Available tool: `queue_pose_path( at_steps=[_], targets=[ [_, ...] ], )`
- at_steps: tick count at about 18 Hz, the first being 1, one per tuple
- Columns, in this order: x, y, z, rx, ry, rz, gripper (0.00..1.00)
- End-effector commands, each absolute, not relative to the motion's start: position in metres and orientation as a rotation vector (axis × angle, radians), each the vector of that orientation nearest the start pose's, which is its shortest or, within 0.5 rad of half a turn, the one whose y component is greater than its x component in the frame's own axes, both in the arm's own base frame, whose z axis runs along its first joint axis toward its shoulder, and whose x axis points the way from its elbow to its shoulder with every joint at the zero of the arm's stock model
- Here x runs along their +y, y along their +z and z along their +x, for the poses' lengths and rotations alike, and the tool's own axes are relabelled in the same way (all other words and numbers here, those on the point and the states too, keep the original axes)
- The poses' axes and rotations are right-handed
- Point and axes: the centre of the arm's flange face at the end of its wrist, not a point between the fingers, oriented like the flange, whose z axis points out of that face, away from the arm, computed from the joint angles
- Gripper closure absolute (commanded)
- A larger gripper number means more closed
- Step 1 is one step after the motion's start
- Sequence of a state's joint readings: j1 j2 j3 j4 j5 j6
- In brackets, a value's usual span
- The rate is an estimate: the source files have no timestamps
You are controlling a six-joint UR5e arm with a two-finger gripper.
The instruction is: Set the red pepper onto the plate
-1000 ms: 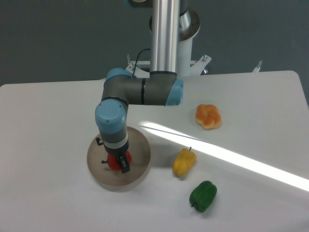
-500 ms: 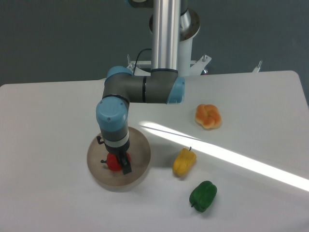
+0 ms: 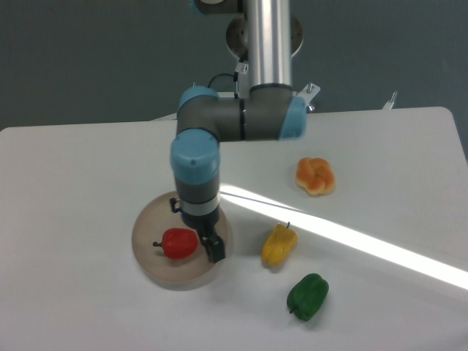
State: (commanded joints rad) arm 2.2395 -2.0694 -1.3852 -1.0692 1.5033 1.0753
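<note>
My gripper [image 3: 211, 246] hangs over the plate [image 3: 150, 219]; I cannot tell its jaw gap; the red pepper [image 3: 179, 243] lies on the plate just beside it, unheld; no writing I can read.

Three peppers are counted: one red pepper [image 3: 179, 243], one yellow pepper [image 3: 279, 246], one green pepper [image 3: 308, 295]. One plate [image 3: 150, 257] is seen. One orange bun-like item [image 3: 315, 176] is noted. One tabletop [image 3: 73, 190] is seen.

Red pepper [image 3: 180, 243], beige-grey plate [image 3: 150, 228], white table [image 3: 73, 183].
</note>
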Motion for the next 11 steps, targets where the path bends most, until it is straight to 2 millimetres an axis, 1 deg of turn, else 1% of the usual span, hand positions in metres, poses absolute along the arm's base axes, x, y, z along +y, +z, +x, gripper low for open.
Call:
queue_pose_path(
  at_steps=[1,2,3,4,5,6,8,9,11],
  targets=[
    [0.619,0.347,-0.34,0.555,0.187,-2.908,0.0],
    [0.613,0.361,-0.354,0.524,0.223,-2.902,0.0],
    [0.608,0.371,-0.368,0.498,0.251,-2.898,0.0],
    [0.598,0.377,-0.391,0.458,0.288,-2.907,0.0],
    [0.593,0.379,-0.404,0.476,0.321,-2.916,0.0],
    [0.589,0.38,-0.416,0.53,0.355,-2.928,0.0],
    [0.571,0.377,-0.447,0.628,0.41,-2.955,0.0],
    [0.557,0.377,-0.468,0.682,0.426,-2.954,0.0],
    [0.544,0.379,-0.494,0.765,0.451,-2.946,0.0]
  ],
)
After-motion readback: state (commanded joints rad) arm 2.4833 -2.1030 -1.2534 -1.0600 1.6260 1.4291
